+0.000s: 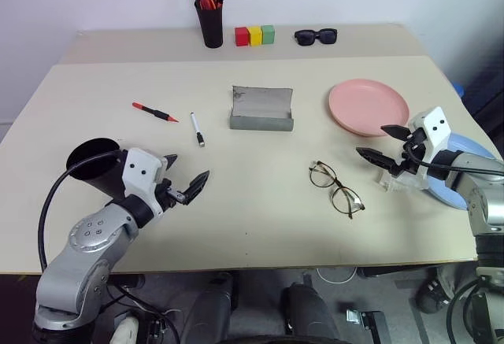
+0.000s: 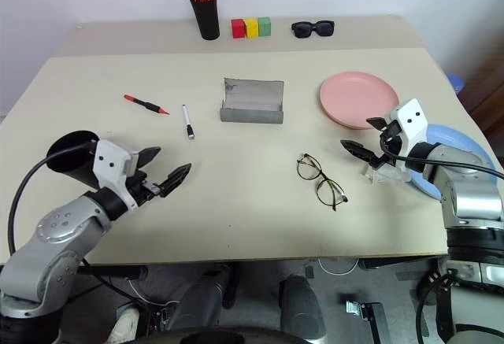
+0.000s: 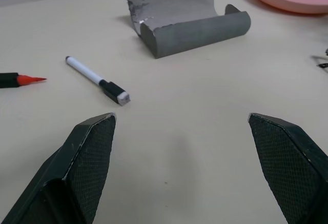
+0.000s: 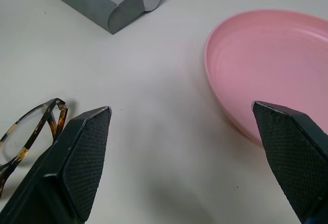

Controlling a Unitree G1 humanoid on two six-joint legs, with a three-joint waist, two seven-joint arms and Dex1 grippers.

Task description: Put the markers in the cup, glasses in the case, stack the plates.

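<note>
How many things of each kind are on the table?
Loose markers: 2
Plates: 2
Cups: 2
Eyewear: 2
Blocks: 3
Case: 1
Total: 12

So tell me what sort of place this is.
Probably a lab or office test bench: a plain beige table against a bare wall, laid with props such as a pen cup and coloured blocks, cables on the floor beneath.

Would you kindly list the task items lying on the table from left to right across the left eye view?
Black cup → red marker → white marker → grey case → glasses → pink plate → blue plate.
</note>
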